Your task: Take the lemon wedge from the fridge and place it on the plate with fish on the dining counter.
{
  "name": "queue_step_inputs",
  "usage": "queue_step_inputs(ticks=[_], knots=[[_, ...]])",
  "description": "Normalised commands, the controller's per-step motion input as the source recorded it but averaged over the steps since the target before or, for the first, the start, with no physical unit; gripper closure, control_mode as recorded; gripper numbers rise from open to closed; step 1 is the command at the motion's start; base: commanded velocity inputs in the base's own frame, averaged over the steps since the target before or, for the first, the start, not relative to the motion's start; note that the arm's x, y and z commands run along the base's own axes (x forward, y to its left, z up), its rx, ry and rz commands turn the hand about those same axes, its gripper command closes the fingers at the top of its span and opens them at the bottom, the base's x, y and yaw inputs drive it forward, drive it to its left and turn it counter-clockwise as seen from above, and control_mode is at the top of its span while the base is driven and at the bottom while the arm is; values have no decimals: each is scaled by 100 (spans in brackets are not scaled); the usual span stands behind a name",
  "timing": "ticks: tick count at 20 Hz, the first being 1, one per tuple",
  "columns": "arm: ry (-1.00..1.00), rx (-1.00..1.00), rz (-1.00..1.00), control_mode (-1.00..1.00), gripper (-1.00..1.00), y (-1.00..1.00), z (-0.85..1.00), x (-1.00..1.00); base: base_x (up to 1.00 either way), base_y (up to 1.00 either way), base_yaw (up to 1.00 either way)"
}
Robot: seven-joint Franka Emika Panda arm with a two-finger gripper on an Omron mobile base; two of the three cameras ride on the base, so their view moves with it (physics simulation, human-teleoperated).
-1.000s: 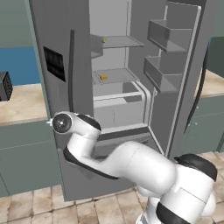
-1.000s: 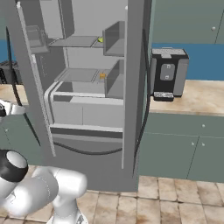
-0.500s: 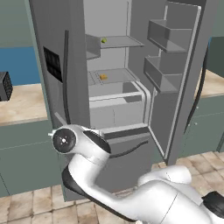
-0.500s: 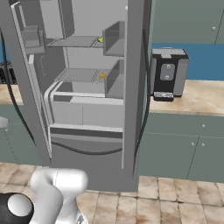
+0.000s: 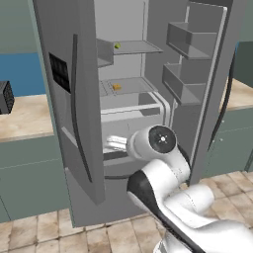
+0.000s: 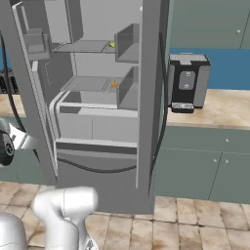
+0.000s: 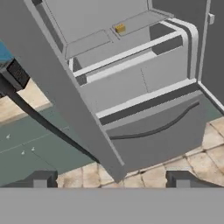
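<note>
The fridge stands with both doors swung open, and the lemon wedge lies on its upper shelf, with an orange-yellow piece on the shelf below. The gripper has its fingers spread wide with nothing between them, low in front of the fridge's bottom drawer, well apart from the wedge. A black coffee machine sits on the counter beside the fridge.

Left base view: from behind and left of the arm, facing the open fridge at middling range. Right base view: from behind and right, facing the same fridge interior, shelves shared. Hand view: low and close, tilted, looking down past the left door at the bottom drawer.
</note>
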Motion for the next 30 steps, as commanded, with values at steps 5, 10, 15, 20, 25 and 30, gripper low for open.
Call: queue_step_inputs(ticks=[5, 10, 15, 20, 25, 30], knots=[[14, 21, 23, -100, -100, -86, 30, 52, 0, 0, 0], [12, 10, 18, -100, -100, 5, 8, 56, 0, 0, 0], [15, 3, 3, -100, -100, 20, 27, 67, 0, 0, 0], [16, 0, 0, -100, -100, 27, 14, 85, 0, 0, 0], [11, 0, 0, -100, -100, 58, 0, 84, 0, 0, 0], [5, 3, 17, -100, -100, 89, -12, 22, 0, 0, 0]])
